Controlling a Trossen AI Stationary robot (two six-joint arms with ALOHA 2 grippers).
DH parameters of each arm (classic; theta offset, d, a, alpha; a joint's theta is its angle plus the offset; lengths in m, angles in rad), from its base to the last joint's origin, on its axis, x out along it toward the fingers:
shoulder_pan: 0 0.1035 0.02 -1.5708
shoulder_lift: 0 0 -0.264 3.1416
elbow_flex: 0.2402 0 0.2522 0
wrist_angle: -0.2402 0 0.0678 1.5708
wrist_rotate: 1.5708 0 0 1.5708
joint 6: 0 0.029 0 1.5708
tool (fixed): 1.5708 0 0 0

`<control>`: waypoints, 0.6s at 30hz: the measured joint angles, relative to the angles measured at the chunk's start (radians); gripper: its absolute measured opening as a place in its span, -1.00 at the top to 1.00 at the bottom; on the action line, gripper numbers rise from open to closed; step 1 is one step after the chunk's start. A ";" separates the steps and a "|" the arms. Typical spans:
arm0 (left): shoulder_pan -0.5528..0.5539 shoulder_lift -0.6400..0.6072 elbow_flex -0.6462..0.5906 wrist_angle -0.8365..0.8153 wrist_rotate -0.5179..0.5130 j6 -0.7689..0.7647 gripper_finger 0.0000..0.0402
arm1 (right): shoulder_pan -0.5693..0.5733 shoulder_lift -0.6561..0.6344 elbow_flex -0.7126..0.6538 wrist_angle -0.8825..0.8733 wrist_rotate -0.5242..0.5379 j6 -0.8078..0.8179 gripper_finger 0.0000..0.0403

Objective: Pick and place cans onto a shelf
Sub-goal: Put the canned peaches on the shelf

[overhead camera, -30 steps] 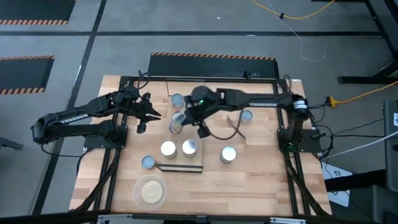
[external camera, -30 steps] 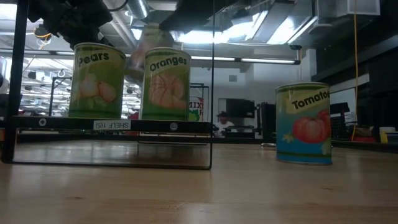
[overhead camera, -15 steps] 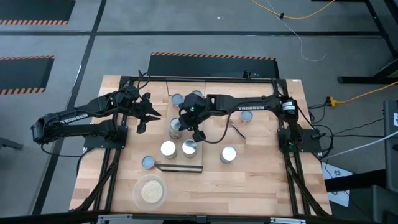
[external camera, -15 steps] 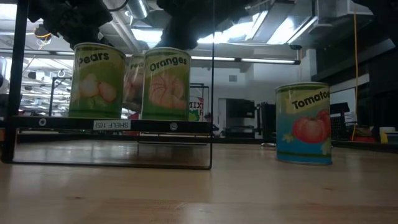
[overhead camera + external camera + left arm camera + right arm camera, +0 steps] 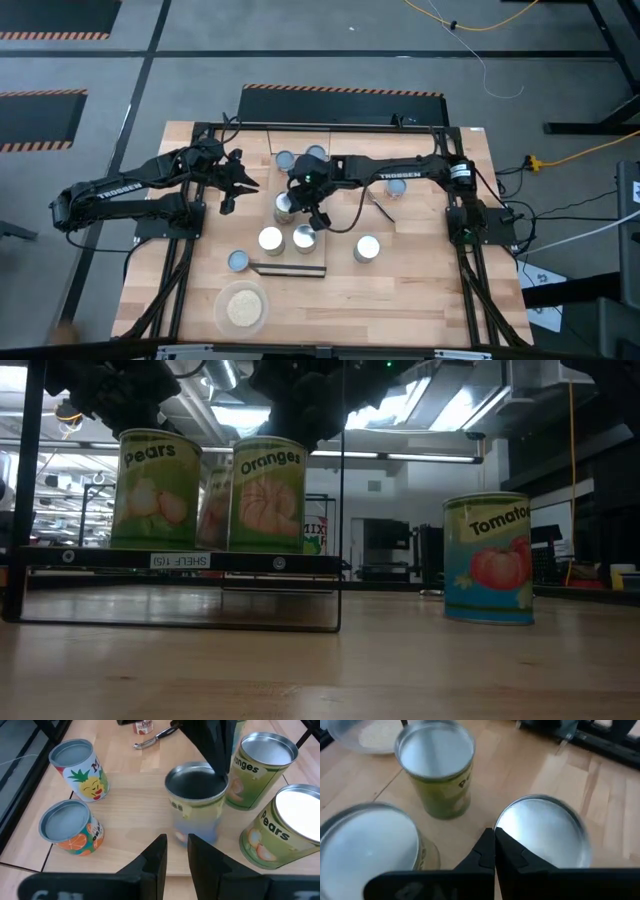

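Observation:
A green-labelled can (image 5: 284, 207) is over the shelf's far part, and my right gripper (image 5: 494, 847) is shut on it. In the low view the can (image 5: 213, 510) shows between the Pears can (image 5: 270, 240) and the Oranges can (image 5: 305, 238), which stand upright on the shelf. Its bottom is hidden behind them. My left gripper (image 5: 176, 855) hangs open at the table's left, pointing at the held can (image 5: 195, 795) with nothing between its fingers. My right gripper pinches the can's top rim (image 5: 502, 827) between its two shut fingers, at the rim's far-right side. The fingers (image 5: 212, 750) come slanting down from the table's right. The can stays upright; whether its bottom is on the shelf, I cannot tell.
A Tomato can (image 5: 367, 248) stands right of the shelf, and another can (image 5: 238, 261) left of it. Two cans (image 5: 285, 160) (image 5: 315, 153) stand at the far middle, one (image 5: 395, 187) under my right arm. A dish of grains (image 5: 243, 307) sits near the front edge.
My right gripper has gone down and a little toward the table's left with the can, staying shut on it. The can, which hung higher behind the shelf cans, now shows lower between them, upright.

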State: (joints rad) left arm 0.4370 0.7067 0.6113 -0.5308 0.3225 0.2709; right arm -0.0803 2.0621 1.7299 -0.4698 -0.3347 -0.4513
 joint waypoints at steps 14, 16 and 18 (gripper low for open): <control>0.000 0.000 0.000 0.002 0.000 0.000 0.65 | 0.000 0.010 0.000 0.008 0.000 0.001 0.91; 0.000 0.000 0.000 0.002 0.000 0.000 0.65 | 0.000 0.010 0.000 0.008 0.000 0.001 0.90; 0.000 0.000 0.000 0.002 0.000 0.000 0.65 | 0.000 0.010 0.000 0.008 0.000 0.001 0.90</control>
State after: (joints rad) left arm 0.4370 0.7067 0.6113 -0.5293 0.3225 0.2714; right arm -0.0807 2.0720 1.7298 -0.4622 -0.3351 -0.4503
